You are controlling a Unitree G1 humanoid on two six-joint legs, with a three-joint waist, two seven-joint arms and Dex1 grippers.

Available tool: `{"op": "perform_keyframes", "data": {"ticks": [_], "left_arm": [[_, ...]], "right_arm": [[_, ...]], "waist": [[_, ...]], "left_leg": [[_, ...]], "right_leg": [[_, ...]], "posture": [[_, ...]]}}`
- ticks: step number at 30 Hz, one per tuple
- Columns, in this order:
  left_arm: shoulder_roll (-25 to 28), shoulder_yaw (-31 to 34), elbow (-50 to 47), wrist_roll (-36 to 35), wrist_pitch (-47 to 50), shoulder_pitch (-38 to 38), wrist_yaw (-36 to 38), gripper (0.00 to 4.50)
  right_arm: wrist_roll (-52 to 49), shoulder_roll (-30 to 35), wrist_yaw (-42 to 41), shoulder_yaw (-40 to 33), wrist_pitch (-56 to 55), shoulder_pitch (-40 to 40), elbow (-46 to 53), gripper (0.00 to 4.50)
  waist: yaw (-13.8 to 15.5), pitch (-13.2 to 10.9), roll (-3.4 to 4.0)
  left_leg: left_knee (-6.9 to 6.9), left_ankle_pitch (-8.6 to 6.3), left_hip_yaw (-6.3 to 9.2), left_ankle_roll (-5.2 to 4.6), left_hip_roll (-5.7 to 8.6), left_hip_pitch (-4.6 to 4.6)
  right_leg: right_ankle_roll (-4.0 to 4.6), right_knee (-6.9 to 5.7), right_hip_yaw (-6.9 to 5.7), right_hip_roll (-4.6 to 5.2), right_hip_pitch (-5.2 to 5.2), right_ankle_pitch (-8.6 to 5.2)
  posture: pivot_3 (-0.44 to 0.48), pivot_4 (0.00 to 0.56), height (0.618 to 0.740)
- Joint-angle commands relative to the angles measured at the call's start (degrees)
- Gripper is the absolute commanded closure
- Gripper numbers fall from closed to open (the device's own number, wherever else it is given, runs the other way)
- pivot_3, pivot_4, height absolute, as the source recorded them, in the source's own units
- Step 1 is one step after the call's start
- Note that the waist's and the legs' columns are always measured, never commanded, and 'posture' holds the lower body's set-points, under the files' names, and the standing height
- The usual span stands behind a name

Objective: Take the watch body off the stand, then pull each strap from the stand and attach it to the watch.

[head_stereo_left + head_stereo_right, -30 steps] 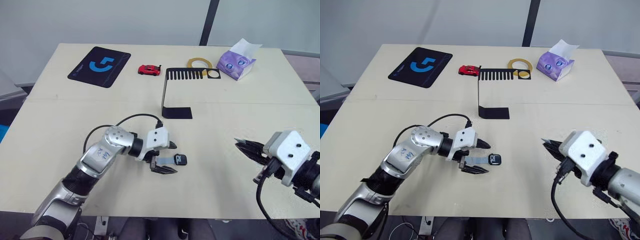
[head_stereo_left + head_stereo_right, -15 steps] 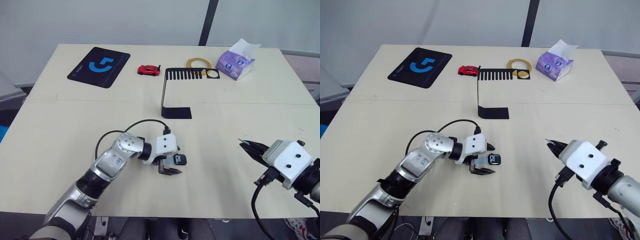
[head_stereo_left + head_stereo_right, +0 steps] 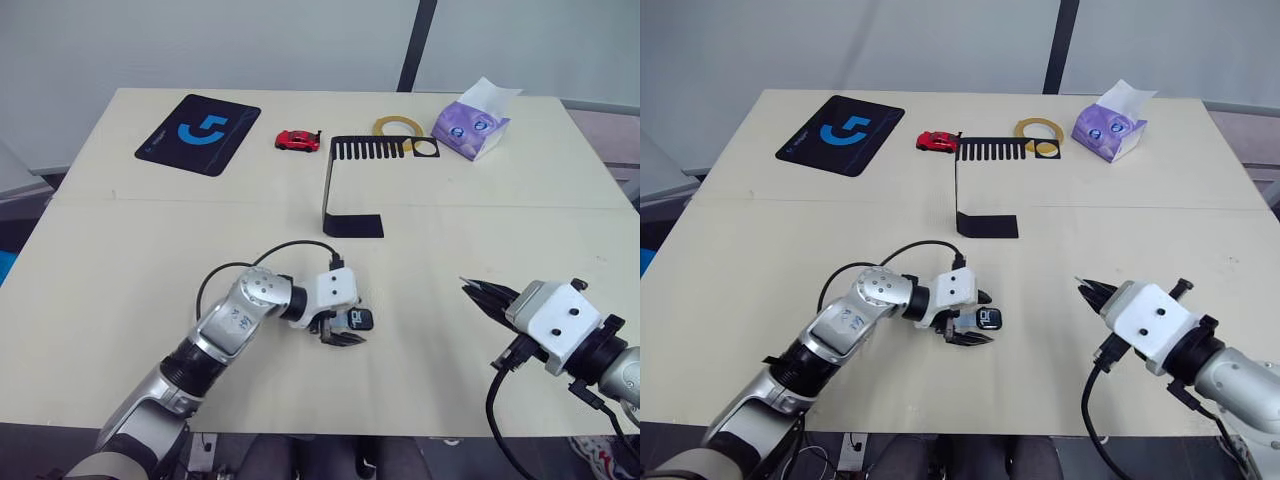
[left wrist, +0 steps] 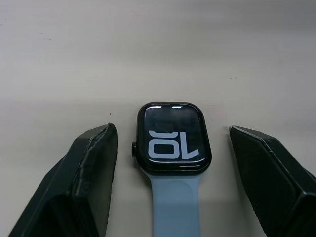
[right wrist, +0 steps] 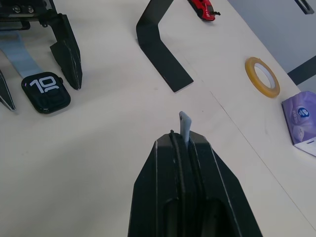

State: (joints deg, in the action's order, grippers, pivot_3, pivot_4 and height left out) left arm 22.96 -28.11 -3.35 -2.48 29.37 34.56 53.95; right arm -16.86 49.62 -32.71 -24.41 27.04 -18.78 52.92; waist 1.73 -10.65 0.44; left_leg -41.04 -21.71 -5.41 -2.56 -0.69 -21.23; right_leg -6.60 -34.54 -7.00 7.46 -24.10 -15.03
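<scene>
One stand [image 3: 345,190] behind watch body [image 4: 173,138].

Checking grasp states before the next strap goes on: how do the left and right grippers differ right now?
Left gripper is open, jaws straddling the watch body without touching it; right gripper is shut on a strap. The left sits low at the table; the right is off to the side, apart from the watch. One strap is already attached. Both have black fingers.

attached strap [image 4: 175,207] cut off by picture edge, second strap [image 5: 184,127] mostly hidden inside right pincer [image 5: 180,140]
</scene>
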Motion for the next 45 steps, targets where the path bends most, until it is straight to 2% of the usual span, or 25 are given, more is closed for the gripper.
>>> {"op": "perform_keyframes", "data": {"ticks": [1,4,6,7,13,17,24,28,35,45], "left_arm": [[-0.6,-0.5,0.5,0.9,-0.2,0.2,-0.3,0.93],[-0.8,-0.7,0.6,1.4,0.0,0.1,-0.3,1.85],[-0.7,-0.7,0.8,1.5,0.2,0.2,-0.3,2.68],[-0.7,-0.6,0.9,1.5,0.4,0.2,-0.3,2.8],[1.6,0.8,1.3,0.1,0.0,1.2,2.8,2.8],[2.5,3.0,2.4,-2.9,3.2,4.1,6.1,2.8],[-0.8,9.4,8.4,-13.2,22.3,13.2,9.6,2.8],[-2.5,11.0,13.4,-15.8,28.7,17.8,9.3,2.8],[-3.0,11.3,16.9,-17.6,31.9,21.6,9.4,2.8],[-4.1,11.9,18.2,-19.5,34.6,23.6,8.6,2.8]], "right_arm": [[1.0,-0.6,-0.6,0.1,-1.2,0.4,5.3,4.5],[1.6,-0.9,-1.2,0.2,-2.0,0.3,5.2,4.5],[2.2,-1.0,-1.8,0.2,-2.9,0.0,5.1,4.5],[2.5,-1.1,-2.2,0.1,-3.7,-0.1,5.0,4.5],[2.7,-1.0,-4.7,0.4,-6.5,0.7,3.9,4.5],[2.9,0.3,-7.0,2.3,-8.7,3.0,2.4,4.5],[8.6,4.7,-10.6,12.5,-13.4,12.2,-2.3,4.5],[14.0,6.4,-11.9,20.4,-14.4,18.8,-5.8,4.5],[20.2,5.4,-12.8,28.2,-14.7,26.4,-10.9,4.5],[24.4,2.8,-12.5,31.3,-14.6,28.3,-13.2,4.5]], "waist": [[0.0,0.0,0.0],[0.0,0.0,0.0],[0.0,0.0,0.0],[0.0,0.0,0.0],[-0.2,0.0,0.0],[-0.3,0.0,0.0],[0.0,0.0,-0.03],[-0.2,0.0,-0.06],[-0.3,0.0,-0.07],[-0.3,0.0,-0.07]], "left_leg": [[0.0,0.0,0.0,0.0,0.0,0.0],[-0.01,0.0,0.0,0.0,0.0,0.01],[-0.01,0.0,0.0,0.0,0.0,0.02],[-0.01,0.0,0.0,0.0,0.0,0.03],[-0.01,0.0,-0.01,0.0,-0.01,0.06],[-0.03,0.0,-0.02,0.0,-0.02,0.08],[-0.15,0.02,0.04,-0.04,0.02,-0.01],[-0.15,0.02,0.03,-0.04,0.04,0.0],[-0.13,0.03,0.01,-0.03,0.01,-0.02],[-0.15,0.04,0.02,-0.01,0.03,-0.03]], "right_leg": [[0.0,-0.01,0.0,0.0,0.0,0.0],[0.0,-0.03,0.0,0.0,0.01,0.0],[0.0,-0.04,0.0,-0.01,0.01,0.0],[0.0,-0.04,0.0,0.0,0.01,0.0],[0.0,-0.07,0.01,-0.01,0.03,0.0],[0.01,-0.1,0.01,-0.04,0.02,0.0],[0.0,-0.13,0.0,-0.03,0.02,0.0],[-0.01,-0.14,-0.01,-0.02,0.03,0.0],[-0.01,-0.15,-0.03,-0.05,0.01,0.0],[-0.02,-0.17,-0.04,-0.04,0.02,0.01]], "posture": [[0.0,0.15,0.738],[0.0,0.15,0.738],[0.0,0.15,0.738],[0.0,0.15,0.738],[0.0,0.15,0.738],[0.0,0.15,0.738],[0.0,0.15,0.738],[0.0,0.15,0.738],[0.0,0.15,0.738],[0.0,0.15,0.738]]}}
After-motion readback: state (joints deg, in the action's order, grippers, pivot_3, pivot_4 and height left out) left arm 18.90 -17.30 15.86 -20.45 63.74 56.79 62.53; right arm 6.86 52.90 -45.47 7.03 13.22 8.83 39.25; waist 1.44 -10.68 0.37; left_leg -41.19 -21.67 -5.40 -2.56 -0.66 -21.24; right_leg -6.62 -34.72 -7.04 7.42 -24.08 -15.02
